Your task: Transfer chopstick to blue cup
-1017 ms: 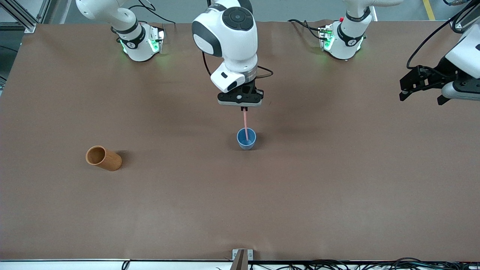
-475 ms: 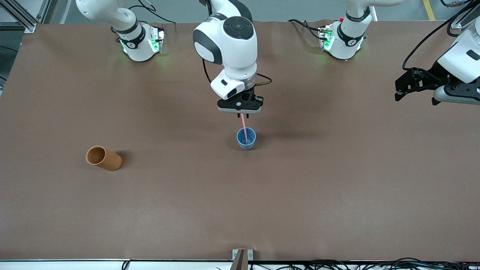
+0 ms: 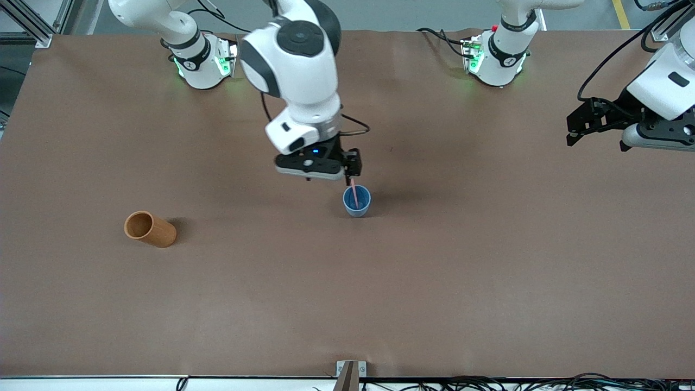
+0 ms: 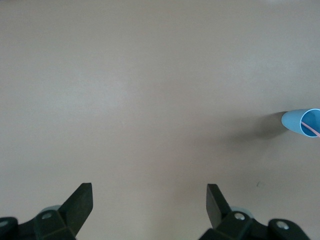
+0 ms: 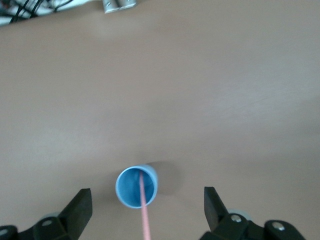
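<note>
One chopstick (image 3: 353, 194) stands in the blue cup (image 3: 357, 201), leaning up toward the right hand (image 3: 327, 172), released wide just above it. Left hand (image 3: 597, 122) open, waiting over its table end.

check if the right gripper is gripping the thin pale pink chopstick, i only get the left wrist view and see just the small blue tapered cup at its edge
observer: No. The right gripper is open, and the chopstick stands unclamped between its spread fingers.
operator: is the stick in the cup
observer: Yes. Its lower end is inside the blue cup, and it leans across the rim.
operator: where's my left gripper then
observer: The left gripper waits, open, in the air over the left arm's end of the table, well away from the cup.
</note>
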Available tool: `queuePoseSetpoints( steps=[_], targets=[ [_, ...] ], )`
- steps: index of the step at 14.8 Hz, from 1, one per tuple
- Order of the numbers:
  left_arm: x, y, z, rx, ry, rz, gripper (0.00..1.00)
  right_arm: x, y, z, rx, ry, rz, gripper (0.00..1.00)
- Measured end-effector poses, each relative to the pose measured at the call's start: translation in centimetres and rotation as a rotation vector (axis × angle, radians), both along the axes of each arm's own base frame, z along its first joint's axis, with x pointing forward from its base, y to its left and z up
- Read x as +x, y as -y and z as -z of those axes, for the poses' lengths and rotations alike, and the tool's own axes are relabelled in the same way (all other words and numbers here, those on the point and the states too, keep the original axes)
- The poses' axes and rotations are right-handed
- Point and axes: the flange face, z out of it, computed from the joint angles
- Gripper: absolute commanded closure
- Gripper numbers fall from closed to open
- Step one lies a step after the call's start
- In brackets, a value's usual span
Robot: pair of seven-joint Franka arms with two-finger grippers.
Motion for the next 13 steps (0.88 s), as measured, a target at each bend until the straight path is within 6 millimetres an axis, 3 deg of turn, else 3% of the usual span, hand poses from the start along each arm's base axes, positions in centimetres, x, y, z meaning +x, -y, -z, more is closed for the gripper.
queuePoseSetpoints(
  steps=[3, 6, 9, 13],
  targets=[
    [0.0, 0.0, 0.0, 0.000, 0.000, -0.001, 0.00, 1.5, 7.5, -4.9, -0.035, -0.059, 0.030, 0.00],
    [0.0, -0.1, 0.0, 0.000, 0.000, -0.002, 0.00, 3.8, 17.8, -8.6, -0.009, -0.102, 0.021, 0.00],
    [0.0, -0.3, 0.0, 0.000, 0.000, -0.004, 0.00, 4.3, 27.9, -10.3, -0.017, -0.104, -0.001, 0.00],
    [0.0, -0.2, 0.0, 0.000, 0.000, 0.000, 0.00, 2.4, 37.6, -11.2, -0.031, -0.113, -0.020, 0.00]
  ],
)
